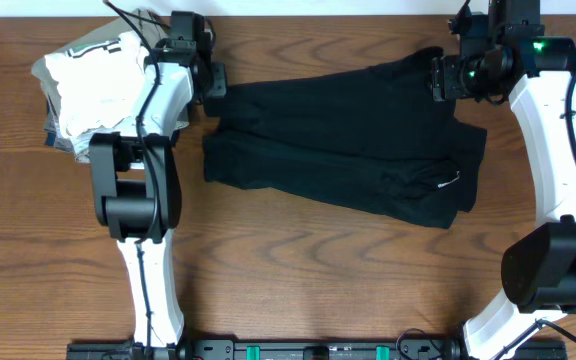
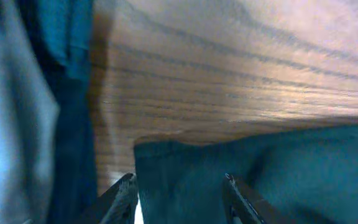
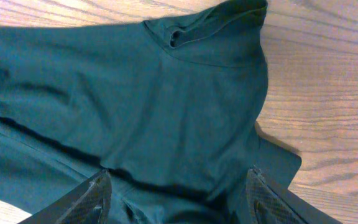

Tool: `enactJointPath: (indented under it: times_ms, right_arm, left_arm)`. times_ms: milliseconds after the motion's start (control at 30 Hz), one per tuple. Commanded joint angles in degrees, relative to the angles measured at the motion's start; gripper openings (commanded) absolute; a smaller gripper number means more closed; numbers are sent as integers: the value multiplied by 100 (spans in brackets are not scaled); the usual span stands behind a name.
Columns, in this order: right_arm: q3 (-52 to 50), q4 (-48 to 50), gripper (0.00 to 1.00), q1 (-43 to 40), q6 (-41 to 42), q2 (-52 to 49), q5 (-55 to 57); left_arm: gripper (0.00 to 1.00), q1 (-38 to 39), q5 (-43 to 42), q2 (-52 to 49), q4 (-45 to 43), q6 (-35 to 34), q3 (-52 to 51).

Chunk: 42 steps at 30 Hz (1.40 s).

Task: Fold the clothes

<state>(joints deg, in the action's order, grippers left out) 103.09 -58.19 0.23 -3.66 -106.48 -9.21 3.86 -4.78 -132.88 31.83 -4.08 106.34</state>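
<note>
The clothes (image 1: pixel 338 140) lay limp on the bench (image 1: pixel 298 270): soft, light, likely to sag, best pinched at corners. The left tool (image 2: pixel 179 180) and right tool (image 3: pixel 179 174) stood apart, empty.

The black garment (image 1: pixel 348 140) spreads across the middle of the tabletop (image 1: pixel 298 270); wide bare wood lies in front of it between the arm bases. The left arm (image 1: pixel 133 190) runs front to back between the garment and the stack of folded clothes (image 1: pixel 88 80) in the far left corner, barring that side. The right arm (image 1: pixel 553 130) lines the right edge. Behind the garment, a bare strip runs between the left tool (image 1: pixel 213 95) and right tool (image 1: pixel 438 78).
</note>
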Motion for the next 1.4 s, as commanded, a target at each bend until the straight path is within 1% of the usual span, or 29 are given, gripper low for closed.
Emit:
enactJointPath:
  times_ms: [0,67,133,233,467,533,633,667,700,900,1000,1167,1367]
  right_arm:
    - [17,9,68,55,-120,4,-26]
    - [17,9,68,55,-120,4,-26]
    - [17,9,68,55,-120,4,-26]
    - [17,9,68,55,-120,4,-26]
    - [17,9,69,57,-122,4,-26]
    - [17,4,69,61,-120,4,-26]
    - [17,9,68,59,-116,4,-28]
    - [17,13,68,59,-116,4,-26]
    - [17,17,68,59,-116,4,-26]
    - [17,122,68,59,-118,2,-26]
    - [17,354,68,59,-118,-42,-26]
    - [17,1012,67,59,-116,-321,-7]
    - [17,2013,67,55,-81,-1064,269]
  left_arm:
    - [48,-26,-81,-175,-79,109,44]
    - [51,-26,-79,-221,-114,109,44]
    - [57,-26,-81,-278,-146,107,44]
    - [63,-26,-81,-369,-203,107,44]
    - [62,-26,-79,-540,-249,107,44]
    - [51,-26,-79,-575,-249,107,42]
    - [24,-26,-79,-608,-247,107,42]
    - [12,-26,-74,-605,-245,107,42]
    - [6,-31,-52,-592,-256,107,42]
    - [6,-37,138,-356,-280,105,48]
    - [6,-35,136,-131,-260,103,48]
    - [6,-26,133,203,-192,103,48]
    - [6,-26,133,302,-87,103,46]
